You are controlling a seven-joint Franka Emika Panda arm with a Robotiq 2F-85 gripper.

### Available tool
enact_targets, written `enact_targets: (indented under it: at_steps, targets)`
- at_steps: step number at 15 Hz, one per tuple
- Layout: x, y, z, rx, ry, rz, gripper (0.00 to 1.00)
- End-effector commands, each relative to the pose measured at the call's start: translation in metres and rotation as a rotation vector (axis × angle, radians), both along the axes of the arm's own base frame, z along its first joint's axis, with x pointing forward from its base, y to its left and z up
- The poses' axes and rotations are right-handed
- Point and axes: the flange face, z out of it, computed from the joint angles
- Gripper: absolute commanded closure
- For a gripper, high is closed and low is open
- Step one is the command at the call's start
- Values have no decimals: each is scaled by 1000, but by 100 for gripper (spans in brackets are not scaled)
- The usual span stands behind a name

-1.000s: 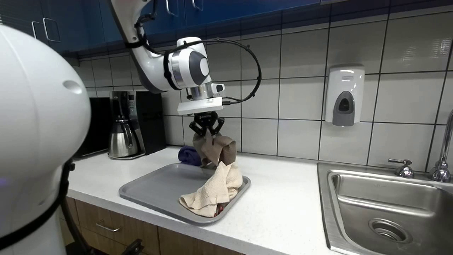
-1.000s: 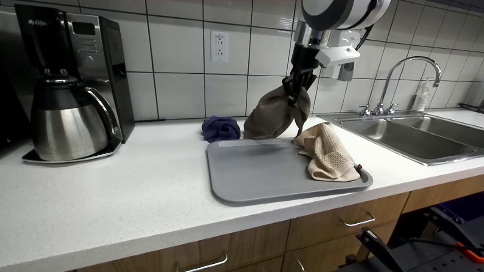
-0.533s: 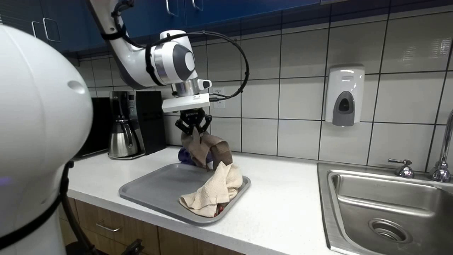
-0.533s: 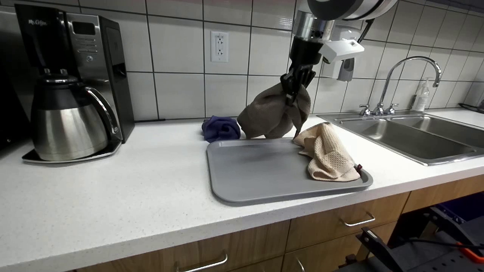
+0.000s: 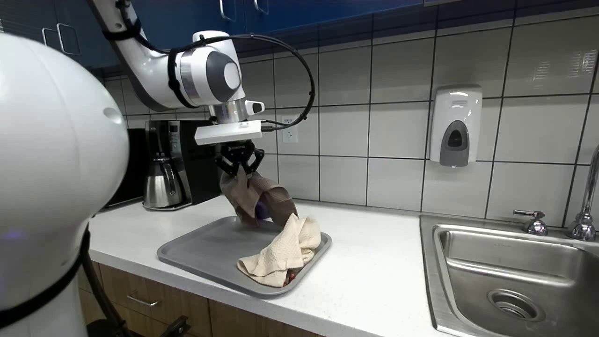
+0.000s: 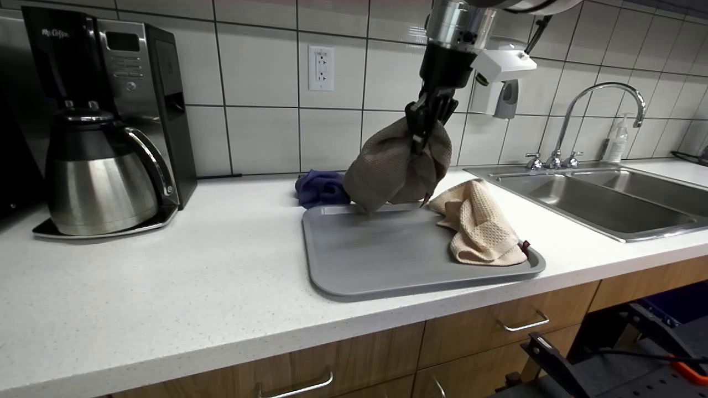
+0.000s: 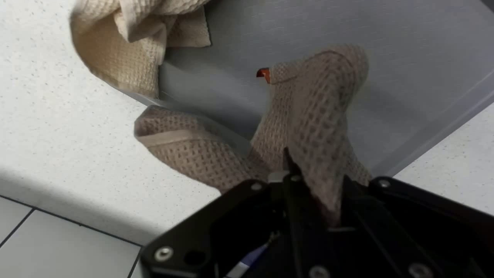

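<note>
My gripper (image 5: 244, 175) is shut on a brown waffle cloth (image 5: 277, 201) and holds it bunched at the top. In the wrist view the cloth (image 7: 324, 92) rises between the fingertips (image 7: 314, 173) and shows a small orange-red tag. In an exterior view the cloth (image 6: 387, 168) hangs at the back rim of a grey tray (image 6: 381, 254); whether it touches is unclear. A beige cloth (image 6: 481, 232) lies crumpled on the tray's sink-side end, with something red (image 5: 290, 277) at its edge. A dark blue cloth (image 6: 321, 189) sits behind the tray, partly hidden by the brown cloth.
A coffee maker with a steel carafe (image 6: 102, 171) stands on the white counter (image 6: 182, 287). A steel sink (image 5: 510, 281) with a faucet (image 6: 597, 88) is at the opposite end. A soap dispenser (image 5: 456, 126) hangs on the tiled wall. Blue cabinets (image 5: 327, 16) are overhead.
The gripper and the brown cloth have moved away from the sink side and forward from the wall, over the tray's back part. The tray, beige cloth and blue cloth have not moved.
</note>
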Motion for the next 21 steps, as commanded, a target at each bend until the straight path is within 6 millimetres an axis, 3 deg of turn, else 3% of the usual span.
enact_targets:
  at_steps: [1, 8, 21]
  targets:
    - [-18, -1, 13, 15, 14, 44, 98]
    - [-17, -14, 7, 13, 63, 18, 98]
    - [0, -45, -38, -13, 224, -82, 98]
